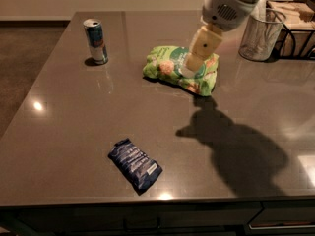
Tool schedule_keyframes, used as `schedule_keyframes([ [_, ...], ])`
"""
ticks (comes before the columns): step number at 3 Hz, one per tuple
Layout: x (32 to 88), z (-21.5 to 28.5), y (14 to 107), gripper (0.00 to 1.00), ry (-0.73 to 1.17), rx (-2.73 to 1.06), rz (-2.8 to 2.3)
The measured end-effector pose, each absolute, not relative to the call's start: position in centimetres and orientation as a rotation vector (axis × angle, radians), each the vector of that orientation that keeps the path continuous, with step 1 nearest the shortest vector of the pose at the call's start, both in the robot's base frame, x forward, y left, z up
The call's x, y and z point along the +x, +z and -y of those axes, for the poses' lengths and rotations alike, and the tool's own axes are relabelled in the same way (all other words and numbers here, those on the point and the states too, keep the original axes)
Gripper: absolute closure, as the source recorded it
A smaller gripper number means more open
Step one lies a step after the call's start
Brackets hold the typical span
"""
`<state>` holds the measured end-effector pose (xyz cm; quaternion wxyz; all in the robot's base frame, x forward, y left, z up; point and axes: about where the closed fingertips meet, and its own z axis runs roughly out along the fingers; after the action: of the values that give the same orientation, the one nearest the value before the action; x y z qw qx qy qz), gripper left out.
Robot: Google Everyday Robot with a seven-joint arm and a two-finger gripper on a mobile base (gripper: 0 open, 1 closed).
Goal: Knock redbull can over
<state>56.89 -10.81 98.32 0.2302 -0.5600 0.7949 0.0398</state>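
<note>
Your hand (193, 63), apart or together I can't tell, hangs over the bag (162, 65). Sweeping low toward the can (95, 41), near the far-left corner of the surface (74, 132), may snag the bag.

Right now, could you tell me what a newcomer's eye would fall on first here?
The big white arm reaches in from the upper right, its gripper hanging over the green snack bag at centre. The redbull can stands upright at the far left, and a dark blue wrapper lies near the front edge.
</note>
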Motion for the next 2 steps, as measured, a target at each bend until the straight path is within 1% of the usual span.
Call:
schedule_keyframes([
  [2,62.5,4.6,97.2,0.00,0.281,-1.249,-2.209],
])
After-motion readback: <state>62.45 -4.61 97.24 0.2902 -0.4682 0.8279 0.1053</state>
